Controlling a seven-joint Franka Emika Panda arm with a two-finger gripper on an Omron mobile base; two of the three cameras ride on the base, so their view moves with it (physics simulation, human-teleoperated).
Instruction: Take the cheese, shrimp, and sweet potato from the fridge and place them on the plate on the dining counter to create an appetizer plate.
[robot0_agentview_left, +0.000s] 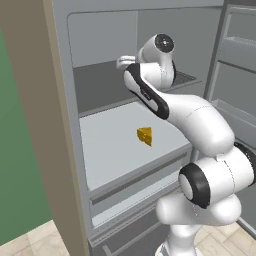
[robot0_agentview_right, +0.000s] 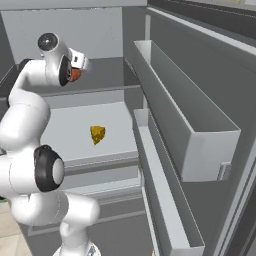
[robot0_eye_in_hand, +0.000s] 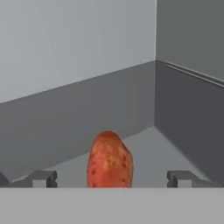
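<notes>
Sweet potato (robot0_eye_in_hand: 109, 159), reddish and oblong, lies on the dark upper shelf (robot0_agentview_left: 100, 87) deep inside the fridge (robot0_agentview_left: 65, 150), framed between the wide-spread fingers of the end effector (robot0_eye_in_hand: 113, 178), which holds nothing. The cheese (robot0_agentview_left: 145, 135) waits on the lighter shelf (robot0_agentview_left: 110, 145) below. The arm appears to be at the reach-in stage for the sweet potato; the next move likely calls for easing forward, then closing on it.
</notes>
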